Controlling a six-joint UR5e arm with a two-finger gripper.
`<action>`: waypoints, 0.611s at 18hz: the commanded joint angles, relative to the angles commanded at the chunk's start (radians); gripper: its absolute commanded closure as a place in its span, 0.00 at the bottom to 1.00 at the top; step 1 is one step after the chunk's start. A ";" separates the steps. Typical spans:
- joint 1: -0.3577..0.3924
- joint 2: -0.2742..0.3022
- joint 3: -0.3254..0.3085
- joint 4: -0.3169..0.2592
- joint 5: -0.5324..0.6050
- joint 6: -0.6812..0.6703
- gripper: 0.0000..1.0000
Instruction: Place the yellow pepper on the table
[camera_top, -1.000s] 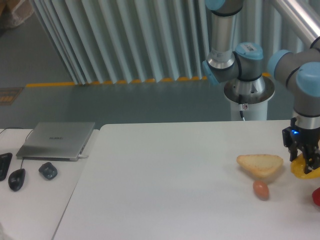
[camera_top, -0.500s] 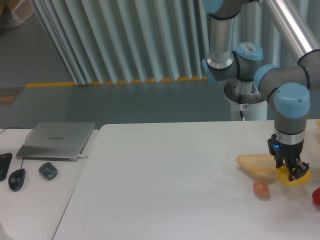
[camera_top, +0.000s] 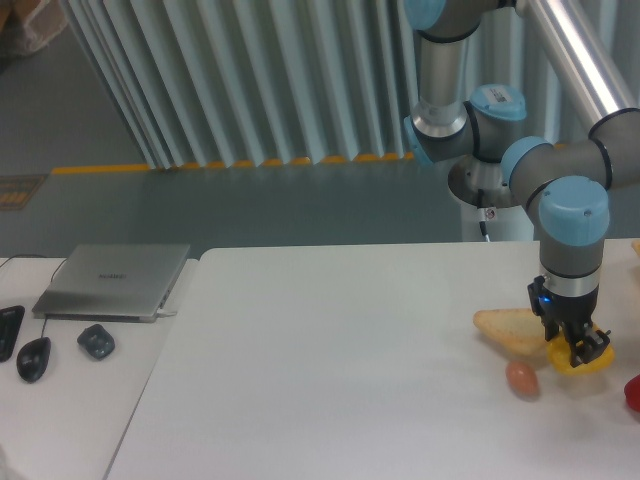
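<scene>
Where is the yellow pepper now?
The yellow pepper is at the table's right side, held in the gripper, beside the bread slice.

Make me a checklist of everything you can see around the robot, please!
Surface: white table, mostly bare.
Job's things: yellow pepper in the gripper, low beside the bread slice.
Clutter: orange-brown egg; red thing at the right edge.
Grippers: gripper shut on the pepper.
Cables: thin cable at the robot base.
Surroundings: side desk with laptop, two mice, ribbed curtain behind.
</scene>
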 joint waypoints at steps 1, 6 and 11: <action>-0.005 0.002 0.000 0.002 0.023 -0.002 0.00; -0.017 -0.005 0.003 0.005 0.029 0.006 0.00; 0.006 -0.003 0.064 0.012 0.032 0.030 0.00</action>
